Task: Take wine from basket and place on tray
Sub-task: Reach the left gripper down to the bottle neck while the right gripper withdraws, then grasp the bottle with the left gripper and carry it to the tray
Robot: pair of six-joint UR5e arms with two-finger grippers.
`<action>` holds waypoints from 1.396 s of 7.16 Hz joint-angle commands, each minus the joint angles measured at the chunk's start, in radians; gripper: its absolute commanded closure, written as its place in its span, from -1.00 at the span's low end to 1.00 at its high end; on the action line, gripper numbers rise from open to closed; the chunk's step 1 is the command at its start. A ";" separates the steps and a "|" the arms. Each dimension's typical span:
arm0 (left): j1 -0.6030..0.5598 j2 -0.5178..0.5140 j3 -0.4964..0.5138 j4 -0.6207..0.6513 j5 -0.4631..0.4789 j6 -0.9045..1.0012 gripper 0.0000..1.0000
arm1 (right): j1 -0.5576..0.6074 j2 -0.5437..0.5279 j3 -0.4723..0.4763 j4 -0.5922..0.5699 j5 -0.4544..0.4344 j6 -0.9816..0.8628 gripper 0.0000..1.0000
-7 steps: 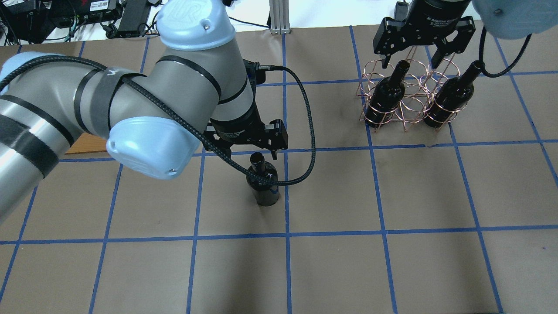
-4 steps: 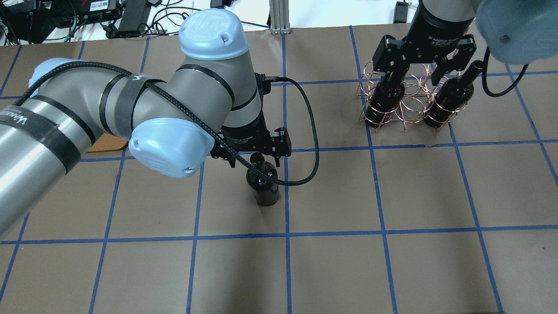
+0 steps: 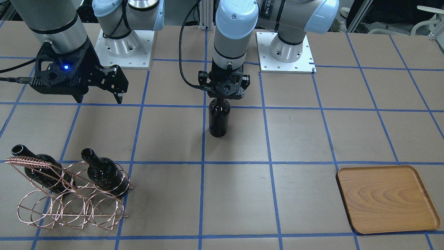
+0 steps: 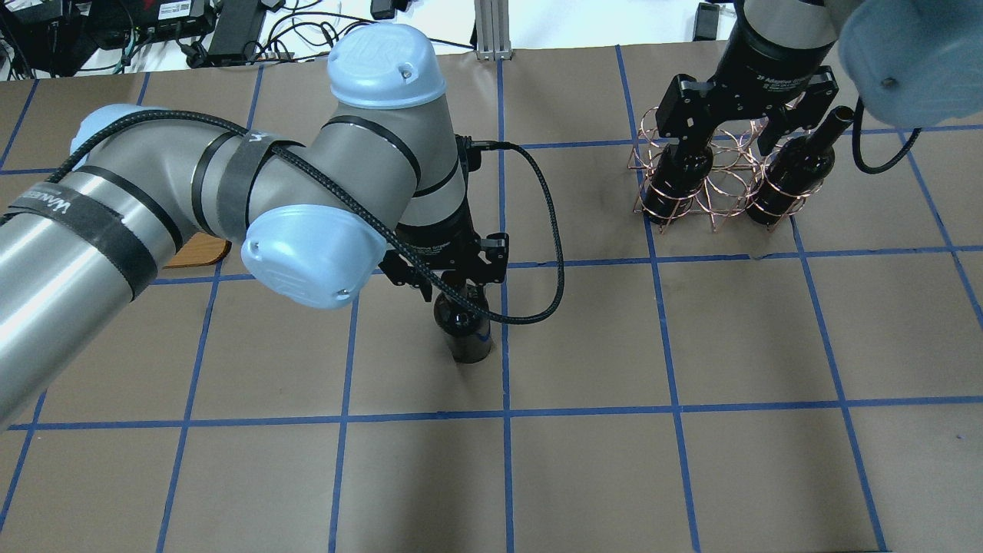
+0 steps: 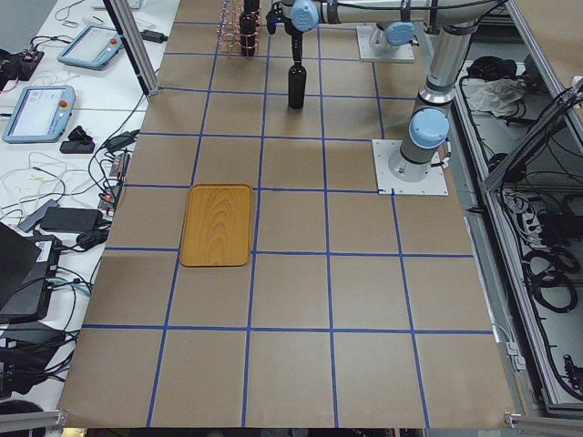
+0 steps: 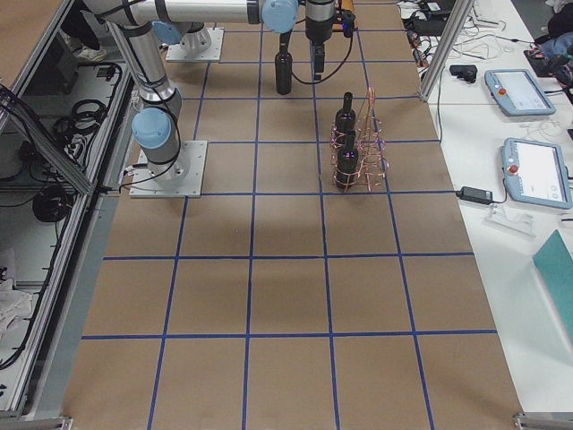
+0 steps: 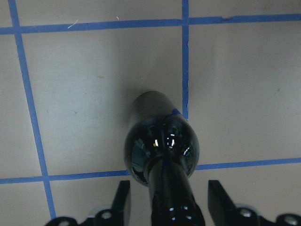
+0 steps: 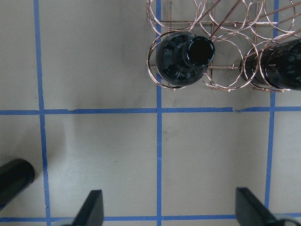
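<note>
One wine bottle [image 3: 219, 118] stands upright on the table's middle, also seen in the overhead view [image 4: 465, 334] and the left wrist view [image 7: 162, 146]. My left gripper [image 7: 169, 207] is open, its fingers on either side of the bottle's neck with gaps; it also shows in the overhead view [image 4: 459, 290]. Two more bottles [image 3: 38, 170] [image 3: 104, 172] sit in the copper wire basket [image 3: 69, 208]. My right gripper [image 4: 729, 134] is open and empty, high above the basket [image 8: 221, 28]. The wooden tray [image 3: 386, 198] lies flat and holds nothing.
Blue tape lines grid the brown table cover. The arm bases [image 3: 284, 52] stand at the robot's edge of the table. The left arm's black cable [image 4: 549, 253] loops beside the standing bottle. Tablets and cables [image 5: 36, 109] lie on the side benches.
My left gripper has come down over the standing bottle so its open fingers flank the neck. My right gripper has shifted a little over the basket, still open.
</note>
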 commanded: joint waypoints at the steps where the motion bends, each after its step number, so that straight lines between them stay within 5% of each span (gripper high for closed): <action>1: 0.000 0.001 -0.001 0.000 -0.001 0.005 0.45 | 0.000 0.007 0.002 -0.027 -0.001 -0.003 -1.00; 3: 0.000 0.010 0.000 0.000 0.000 0.018 1.00 | 0.000 0.007 0.002 -0.027 -0.001 -0.002 -1.00; 6: 0.033 0.045 0.049 -0.009 0.098 0.107 1.00 | -0.003 0.014 0.002 -0.053 -0.001 0.004 -1.00; 10: 0.502 0.033 0.178 -0.156 0.097 0.753 1.00 | -0.005 0.007 0.002 -0.045 -0.015 0.009 -1.00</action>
